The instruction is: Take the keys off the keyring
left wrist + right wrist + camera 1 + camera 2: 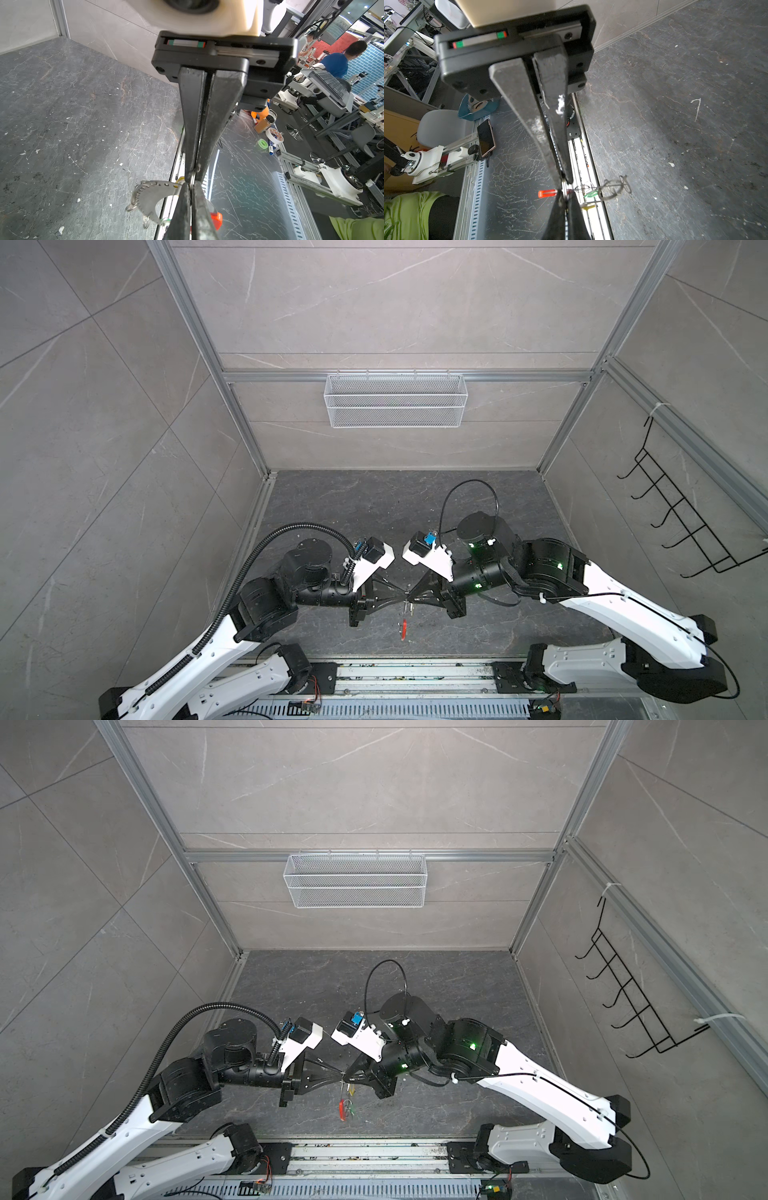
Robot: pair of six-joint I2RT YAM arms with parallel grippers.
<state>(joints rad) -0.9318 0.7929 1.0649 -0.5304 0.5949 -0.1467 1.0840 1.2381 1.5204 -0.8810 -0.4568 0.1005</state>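
Keyring [402, 624]: held up clear of the dark stone table [374, 497], near its front edge and about midway across, in both top views. Hanging edge-on below the point where the 2 grippers meet tip to tip, red sleeve [341, 1108] lowest.

Keys [351, 1107]: threaded on the keyring, dangling just beside the red sleeve. 1 green tag [590, 194], 1 yellow tag [588, 206]; metal blades too blurred to make out. A flat metal plate [149, 197] with a toothed edge in the same bunch, seen from the left wrist.

Left gripper [403, 598]: closed, fingers [190, 124] pressed together, thin grey wire of the keyring nipped at the very tips. Left arm reaching in from the front left corner, elbow bent and raised, wrist roughly level, fingers pointing right toward the middle.

Right gripper [410, 597]: closed as well, tips clamped on the same wire just beside the left gripper. Right arm a near mirror of the left: in from the front right corner, elbow up, wrist tilted slightly down, fingers pointing left.

2 pairs of tips nearly touching, nose to nose, off the table.
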